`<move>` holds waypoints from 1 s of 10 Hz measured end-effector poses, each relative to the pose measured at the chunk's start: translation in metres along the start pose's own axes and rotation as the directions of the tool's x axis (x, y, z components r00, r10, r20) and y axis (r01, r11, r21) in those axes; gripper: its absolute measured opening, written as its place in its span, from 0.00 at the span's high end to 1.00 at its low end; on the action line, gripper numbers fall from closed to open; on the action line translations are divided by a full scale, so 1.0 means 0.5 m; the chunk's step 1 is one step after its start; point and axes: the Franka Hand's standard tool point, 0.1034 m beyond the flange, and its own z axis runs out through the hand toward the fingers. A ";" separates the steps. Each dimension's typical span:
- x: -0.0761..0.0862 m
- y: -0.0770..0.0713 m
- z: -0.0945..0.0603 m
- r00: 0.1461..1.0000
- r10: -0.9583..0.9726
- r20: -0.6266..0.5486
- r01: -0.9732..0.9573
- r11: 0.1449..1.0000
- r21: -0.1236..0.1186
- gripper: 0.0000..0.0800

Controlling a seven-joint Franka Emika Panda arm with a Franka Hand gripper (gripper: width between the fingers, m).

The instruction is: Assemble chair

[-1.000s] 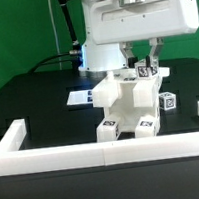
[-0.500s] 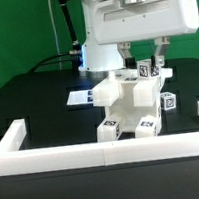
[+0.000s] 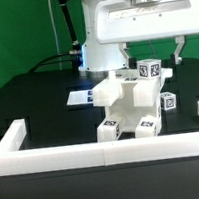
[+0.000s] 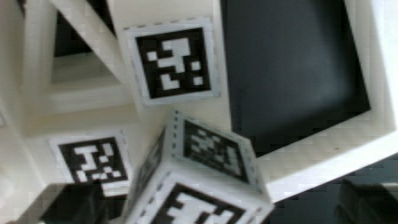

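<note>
Nearest me is the low white border wall (image 3: 54,151) along the front of the black table (image 3: 33,111). Right behind it sits the chair (image 3: 128,102), and it looks fairly far along: a chunky white stack of panels and posts already joined, standing on two tagged feet at the front.

Just beside it, on the exterior view's right, there's a small tagged block (image 3: 168,101). I can't tell if it's attached or just parked there, so that may be a piece still to go.

Up at the back of the stack is a small tagged cube sitting on top. The gripper (image 3: 154,54) hangs over it with its fingers spread wide, one on each side and apart from the cube, pinching nothing. The wrist view is just tags and white plastic up close, and the cube looks a bit tilted there, so I'd guess it's placed but maybe not fully seated.

Further back, the marker board (image 3: 80,95) lies flat on the table, with the arm's base (image 3: 100,55) behind it.
</note>
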 end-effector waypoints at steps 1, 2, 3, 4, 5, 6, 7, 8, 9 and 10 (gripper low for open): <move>0.000 -0.001 0.000 0.994 -0.107 0.000 0.107 0.994 0.000 0.19; 0.000 0.000 0.000 0.985 -0.171 0.000 0.171 0.985 0.000 0.19; 0.000 0.000 0.000 0.975 -0.222 0.000 0.222 0.975 0.000 0.19; 0.001 0.002 -0.002 0.949 -0.316 -0.001 0.316 0.949 -0.002 0.19; 0.002 0.002 -0.002 0.932 -0.362 -0.001 0.362 0.932 -0.005 0.19; 0.003 0.004 -0.002 0.902 -0.432 0.000 0.432 0.902 -0.007 0.19; 0.005 0.007 -0.002 0.879 -0.476 0.000 0.476 0.879 -0.007 0.19; 0.005 0.007 -0.002 0.874 -0.485 0.001 0.485 0.874 -0.008 0.19; 0.005 0.008 -0.002 0.876 -0.482 0.001 0.482 0.876 -0.008 0.20; 0.005 0.008 -0.002 0.877 -0.481 0.001 0.481 0.877 -0.008 0.40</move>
